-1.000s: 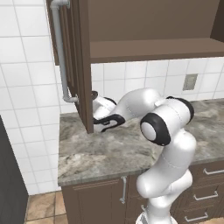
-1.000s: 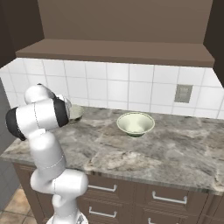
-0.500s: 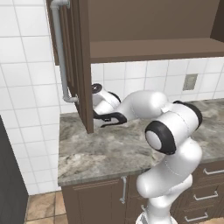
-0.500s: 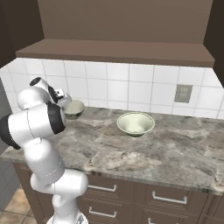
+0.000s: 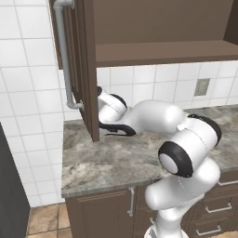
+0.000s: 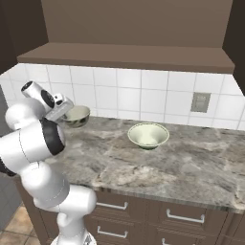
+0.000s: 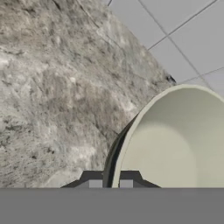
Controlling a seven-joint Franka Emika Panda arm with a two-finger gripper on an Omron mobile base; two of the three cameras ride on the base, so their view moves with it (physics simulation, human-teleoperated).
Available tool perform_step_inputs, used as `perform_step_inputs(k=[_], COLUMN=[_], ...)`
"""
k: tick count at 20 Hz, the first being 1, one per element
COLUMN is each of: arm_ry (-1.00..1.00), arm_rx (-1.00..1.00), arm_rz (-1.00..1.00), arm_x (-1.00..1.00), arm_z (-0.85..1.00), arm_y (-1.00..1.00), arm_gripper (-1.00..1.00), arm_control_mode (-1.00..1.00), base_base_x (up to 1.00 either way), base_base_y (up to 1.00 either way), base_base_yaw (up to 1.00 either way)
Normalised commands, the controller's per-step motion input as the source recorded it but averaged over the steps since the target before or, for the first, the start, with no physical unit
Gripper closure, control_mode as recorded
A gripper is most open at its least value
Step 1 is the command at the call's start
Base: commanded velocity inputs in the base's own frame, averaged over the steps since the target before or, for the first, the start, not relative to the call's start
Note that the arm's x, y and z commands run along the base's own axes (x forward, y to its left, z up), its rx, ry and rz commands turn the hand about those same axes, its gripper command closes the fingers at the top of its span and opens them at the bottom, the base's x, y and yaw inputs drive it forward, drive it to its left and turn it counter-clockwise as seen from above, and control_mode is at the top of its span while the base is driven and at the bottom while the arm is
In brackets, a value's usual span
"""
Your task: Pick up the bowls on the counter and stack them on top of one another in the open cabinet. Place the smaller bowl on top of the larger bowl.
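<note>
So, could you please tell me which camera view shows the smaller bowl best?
The hand view: the smaller bowl is close, its pale inside and rim plain, with the pincer shut on the rim. The right base view shows it small, held above the counter. In the left base view I cannot make it out.

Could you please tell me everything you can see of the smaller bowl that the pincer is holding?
The smaller bowl is a small, deep, round bowl, grey-tan outside and pale cream inside, with a plain thin rim and a smooth ceramic look. It sits upright, apparently lifted a little above the marbled counter near the tiled wall, left of the larger bowl and apart from it. It is empty. The pincer is shut on its rim, one fingertip inside and one outside.
</note>
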Motion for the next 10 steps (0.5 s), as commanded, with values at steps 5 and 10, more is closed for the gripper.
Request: perform_step_inputs(k=[5, 10], arm_ry=[0.05, 0.05], arm_rx=[-0.07, -0.05], arm_rz=[0.0, 0.0], arm_x=[-0.24, -0.24], arm_z=[0.38, 0.4], arm_y=[-0.22, -0.37], arm_gripper=[1.0, 1.0], arm_control_mode=[-1.0, -1.0], base_base_x=[0.0, 0.0], base_base_y=[0.0, 0.0], base_base_yaw=[0.0, 0.0])
